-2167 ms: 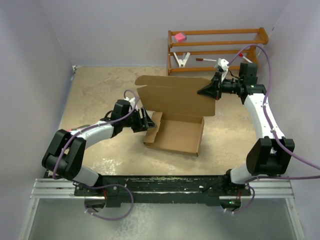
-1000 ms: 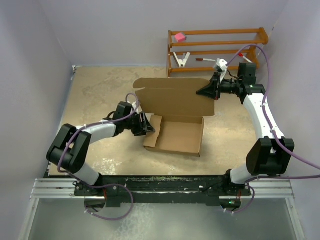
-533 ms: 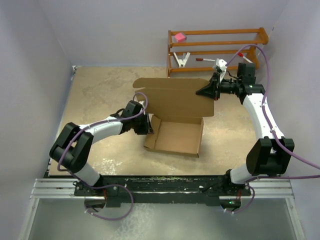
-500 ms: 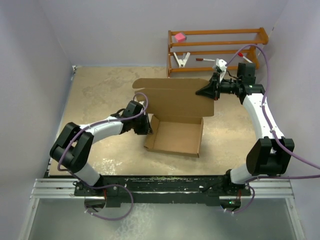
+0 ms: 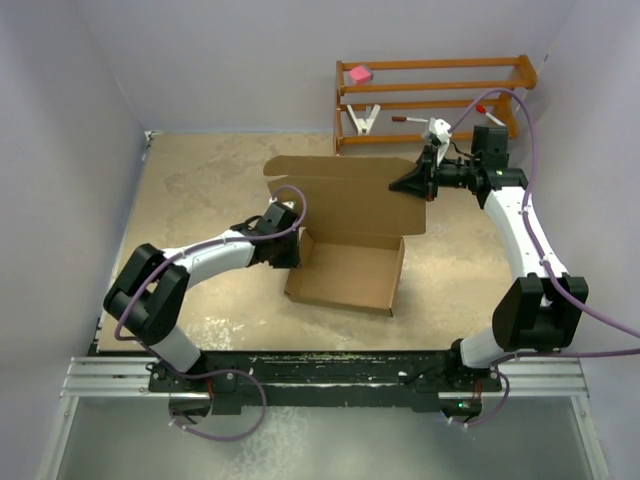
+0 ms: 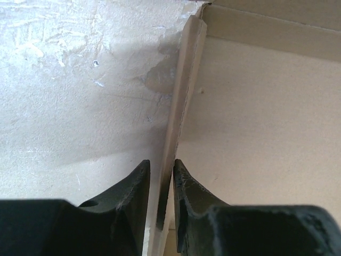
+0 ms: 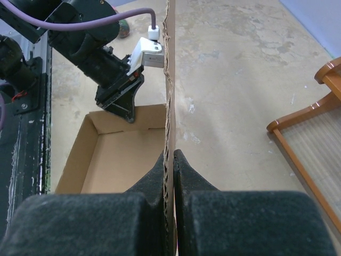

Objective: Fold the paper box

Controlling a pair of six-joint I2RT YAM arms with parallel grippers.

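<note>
The paper box (image 5: pixel 345 272) is a shallow brown cardboard tray in the middle of the table, its big lid (image 5: pixel 345 195) standing upright at the back. My right gripper (image 5: pixel 412 185) is shut on the lid's right edge; the right wrist view shows the corrugated edge (image 7: pixel 169 80) pinched between the pads of that gripper (image 7: pixel 169 152). My left gripper (image 5: pixel 290 250) sits at the tray's left side. In the left wrist view its jaws (image 6: pixel 161 168) straddle the upright left wall (image 6: pixel 184 96), closed narrowly on it, with the tray floor (image 6: pixel 256 117) to the right.
A wooden rack (image 5: pixel 435 100) stands at the back right, holding a pink block (image 5: pixel 360 74), a white clamp (image 5: pixel 362 120) and a red-tipped tool (image 5: pixel 410 119). Purple walls enclose the table on three sides. A black rail (image 5: pixel 320 365) runs along the near edge.
My left gripper has lowered onto the tray's left wall, and its jaws have narrowed on it. The right gripper still holds the lid.
</note>
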